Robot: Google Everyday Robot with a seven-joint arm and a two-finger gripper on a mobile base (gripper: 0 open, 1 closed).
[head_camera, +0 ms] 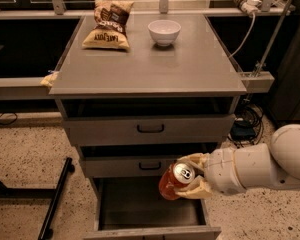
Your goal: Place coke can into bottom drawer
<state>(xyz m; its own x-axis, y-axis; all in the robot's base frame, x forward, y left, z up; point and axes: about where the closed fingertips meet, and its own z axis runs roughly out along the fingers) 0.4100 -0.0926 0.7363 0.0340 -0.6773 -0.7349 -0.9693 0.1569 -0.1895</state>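
The coke can point(173, 183), red-orange with a silver top and pull tab, is tilted with its top toward the camera. My gripper point(192, 176) is shut on it, its cream fingers point(196, 190) above and below the can. The white arm reaches in from the right. The can hangs over the right part of the bottom drawer point(140, 211), which is pulled open and shows a flat grey tray interior. The can is held above the drawer's floor, in front of the middle drawer's face.
The grey cabinet top point(150, 69) carries a chip bag point(109, 19) at the back left and a white bowl point(164, 32) at the back middle. Two upper drawers with black handles point(150, 129) are shut. A black stand leg point(57, 199) lies on the floor at left. Cables hang at right.
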